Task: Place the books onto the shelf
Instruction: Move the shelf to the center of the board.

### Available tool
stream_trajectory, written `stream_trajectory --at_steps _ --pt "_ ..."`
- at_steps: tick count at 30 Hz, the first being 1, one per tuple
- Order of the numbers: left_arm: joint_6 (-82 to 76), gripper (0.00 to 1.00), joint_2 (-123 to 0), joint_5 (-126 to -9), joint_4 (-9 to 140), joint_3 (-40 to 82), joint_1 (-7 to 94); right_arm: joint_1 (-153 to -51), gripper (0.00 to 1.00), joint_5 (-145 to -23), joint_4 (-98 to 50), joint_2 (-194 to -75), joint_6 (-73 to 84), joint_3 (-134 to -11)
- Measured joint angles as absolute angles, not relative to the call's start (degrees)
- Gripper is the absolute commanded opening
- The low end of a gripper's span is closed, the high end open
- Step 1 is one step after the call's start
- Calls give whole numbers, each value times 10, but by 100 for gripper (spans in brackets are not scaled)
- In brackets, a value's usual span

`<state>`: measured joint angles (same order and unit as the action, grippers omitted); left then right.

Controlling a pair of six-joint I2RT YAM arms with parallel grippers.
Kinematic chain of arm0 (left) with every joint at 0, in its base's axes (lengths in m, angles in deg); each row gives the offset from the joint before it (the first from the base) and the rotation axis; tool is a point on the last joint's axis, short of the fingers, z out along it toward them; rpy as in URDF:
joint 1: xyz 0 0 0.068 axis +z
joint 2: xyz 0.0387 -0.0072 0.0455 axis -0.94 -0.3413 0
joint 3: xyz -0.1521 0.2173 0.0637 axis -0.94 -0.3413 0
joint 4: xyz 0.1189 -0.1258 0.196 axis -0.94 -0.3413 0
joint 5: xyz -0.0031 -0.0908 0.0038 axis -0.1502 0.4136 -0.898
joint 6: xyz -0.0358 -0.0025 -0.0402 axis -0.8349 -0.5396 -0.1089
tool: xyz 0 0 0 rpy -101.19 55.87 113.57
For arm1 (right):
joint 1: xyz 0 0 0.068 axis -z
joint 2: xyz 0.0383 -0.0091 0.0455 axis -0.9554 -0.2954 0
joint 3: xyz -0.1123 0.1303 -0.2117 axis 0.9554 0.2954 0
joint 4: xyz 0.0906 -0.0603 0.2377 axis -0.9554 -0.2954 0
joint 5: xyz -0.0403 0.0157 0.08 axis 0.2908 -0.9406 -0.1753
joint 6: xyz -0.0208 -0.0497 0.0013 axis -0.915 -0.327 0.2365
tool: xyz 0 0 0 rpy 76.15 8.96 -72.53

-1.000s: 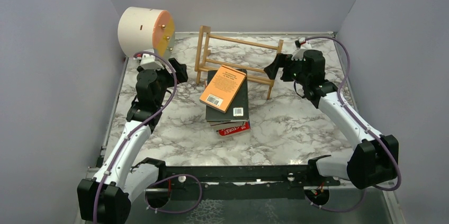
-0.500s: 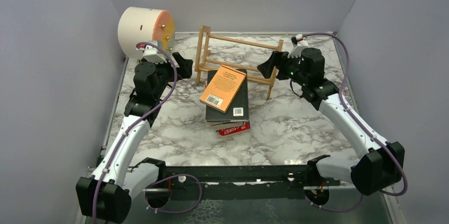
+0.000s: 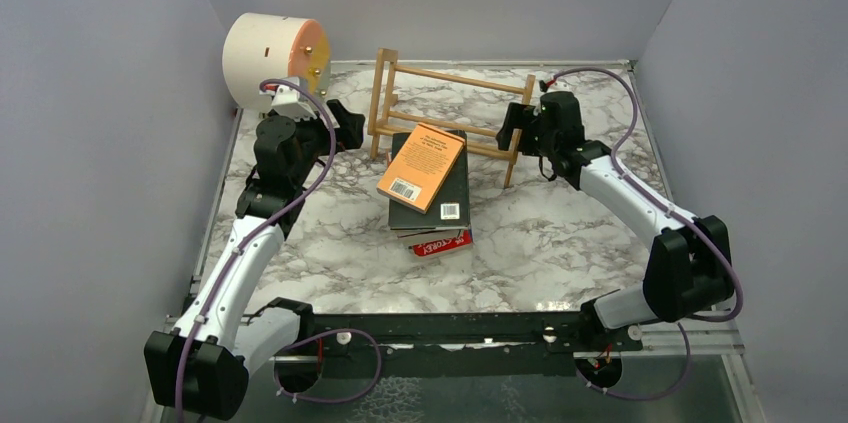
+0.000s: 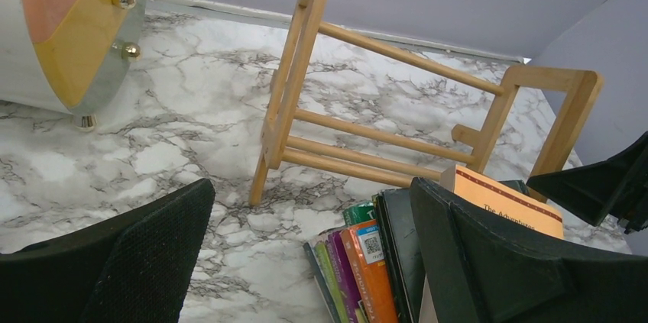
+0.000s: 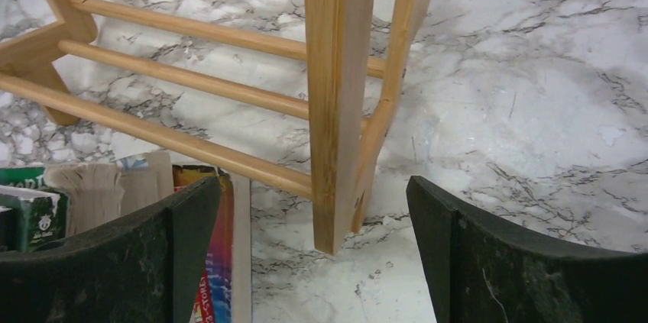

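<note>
Books: one flat stack, orange cover uppermost, mid-table, at 6 o'clock of the shelf.
Shelf: upright, rails bare, no book in it.
Left gripper: spread wide, empty, at the shelf's 9 o'clock.
Right gripper: spread wide, empty, at 3 o'clock, facing the end frame.
Step, judged: opening approach. The next move likely calls for bracing the shelf, then lifting the top book.

- The left arm and the right arm are slim, with white plastic shells on the long links and blocky black joints.
- A thin purple cable runs in loose loops along each arm.
- The black wedge-shaped fingers have a finely grained inner face.
- Both bases share a black metal rail.
</note>
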<state>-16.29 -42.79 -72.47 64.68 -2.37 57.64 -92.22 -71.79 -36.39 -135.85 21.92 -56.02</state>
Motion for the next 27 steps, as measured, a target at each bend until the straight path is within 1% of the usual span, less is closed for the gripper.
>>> stream_trajectory --at_steps 3,4,6,9,13,15,16,18,21,23,27 --pt "-162 96 -429 -725 647 -24 576 -922 78 -701 -359 -1361 219 -560" --pt "-162 96 -430 -724 647 -24 576 -922 72 -697 -356 -1361 220 -560" --pt "-161 96 -432 -725 647 -24 576 -922 65 -690 -352 -1362 219 -560" --pt "-160 96 -438 -725 648 -24 576 -922 58 -679 -349 -1366 217 -559" --pt "-158 96 -443 -725 648 -24 576 -922 39 -667 -342 -1372 215 -557" --pt "-157 96 -444 -724 649 -24 576 -922 26 -662 -340 -1374 214 -556" --pt "-157 96 -445 -725 649 -24 576 -922 21 -659 -339 -1376 213 -556" --pt "-156 96 -445 -725 650 -24 576 -922 17 -653 -331 -1378 212 -556" --pt "-156 96 -445 -725 650 -24 576 -924 15 -645 -325 -1382 210 -556" --pt "-156 96 -445 -725 650 -24 576 -923 11 -639 -319 -1385 208 -557" --pt "-156 96 -447 -725 653 -24 576 -923 10 -626 -314 -1401 201 -569"
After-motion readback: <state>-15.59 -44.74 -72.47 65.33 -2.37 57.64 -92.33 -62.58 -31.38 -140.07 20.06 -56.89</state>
